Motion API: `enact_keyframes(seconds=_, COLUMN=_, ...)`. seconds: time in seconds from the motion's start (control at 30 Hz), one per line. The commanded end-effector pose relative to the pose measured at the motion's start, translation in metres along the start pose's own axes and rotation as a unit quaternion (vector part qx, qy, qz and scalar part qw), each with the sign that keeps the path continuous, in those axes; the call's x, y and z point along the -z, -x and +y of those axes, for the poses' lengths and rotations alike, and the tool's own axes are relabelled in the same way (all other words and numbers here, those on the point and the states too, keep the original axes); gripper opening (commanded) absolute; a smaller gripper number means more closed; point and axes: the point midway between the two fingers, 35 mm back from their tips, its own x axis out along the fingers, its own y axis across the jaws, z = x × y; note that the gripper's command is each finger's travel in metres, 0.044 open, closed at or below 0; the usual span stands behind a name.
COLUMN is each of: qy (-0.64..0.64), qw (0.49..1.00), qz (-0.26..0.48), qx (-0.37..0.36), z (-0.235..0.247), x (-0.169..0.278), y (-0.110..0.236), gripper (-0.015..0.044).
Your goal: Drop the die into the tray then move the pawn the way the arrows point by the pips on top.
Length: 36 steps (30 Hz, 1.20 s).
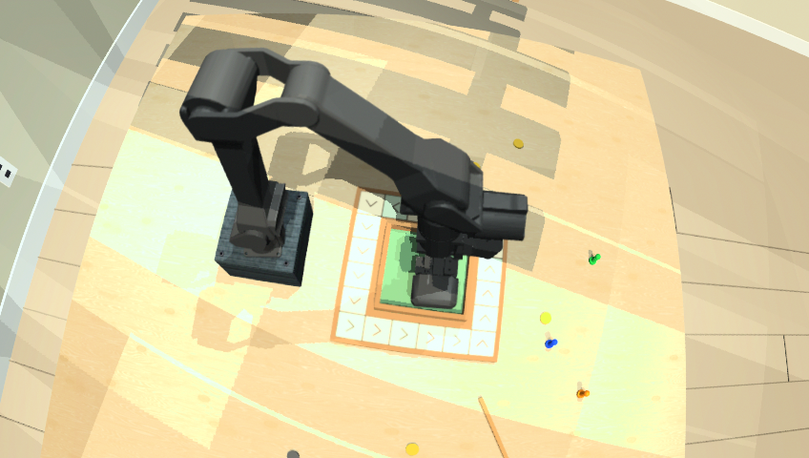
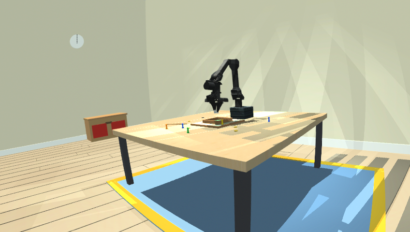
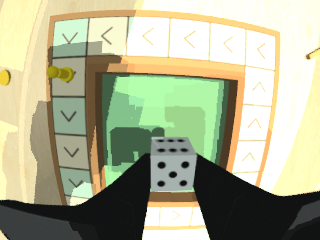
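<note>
My gripper (image 2: 215, 111) (image 3: 170, 159) is shut on the grey-white die (image 3: 173, 172), with one fingertip on each side. The wrist view shows a five-pip face and a foreshortened six-pip face. The die hangs above the dice tray (image 1: 420, 315) (image 2: 211, 121) (image 3: 165, 67), clear of its wooden walls and green floor. In the top view the wrist hides the fingertips and die. The board (image 1: 404, 333) (image 2: 198, 124) (image 3: 190, 38) has a ring of arrowed squares around the tray. The yellow pawn (image 2: 222, 122) (image 3: 62, 74) stands on the second square of the wrist view's left column; the arm hides it in the top view.
A green pawn (image 1: 594, 259) (image 2: 187, 130), a blue pawn (image 1: 550, 343) (image 2: 182, 125) and an orange pawn (image 1: 582, 393) (image 2: 166, 126) stand beyond the board. Another blue pawn (image 2: 268, 119) stands near the arm's base. Several discs and a wooden stick (image 1: 491, 426) lie around.
</note>
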Motion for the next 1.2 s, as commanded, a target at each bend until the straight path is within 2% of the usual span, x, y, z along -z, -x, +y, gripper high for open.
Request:
enact_keyframes(seconds=0.0, qy=0.003, qw=0.999, qz=-0.053, qx=0.000, z=0.000, x=0.000, y=-0.004, gripper=0.0000)
enact_keyframes(seconds=0.3, qy=0.002, qw=0.979, qz=-0.204, qx=-0.001, z=0.000, x=-0.006, y=-0.013, gripper=0.0000)
enact_keyframes(seconds=0.6, qy=0.001, qw=0.938, qz=-0.347, qx=-0.003, z=0.000, x=-0.007, y=-0.015, gripper=0.0000)
enact_keyframes(seconds=0.77, qy=0.001, qw=0.934, qz=-0.358, qx=-0.003, z=-0.001, x=-0.005, y=-0.011, gripper=0.0000)
enact_keyframes(seconds=1.03, qy=0.001, qw=0.934, qz=-0.357, qx=-0.003, z=-0.001, x=0.019, y=0.025, gripper=0.0000)
enact_keyframes(seconds=1.17, qy=0.001, qw=0.934, qz=-0.357, qx=-0.003, z=-0.001, x=0.027, y=0.030, gripper=0.0000)
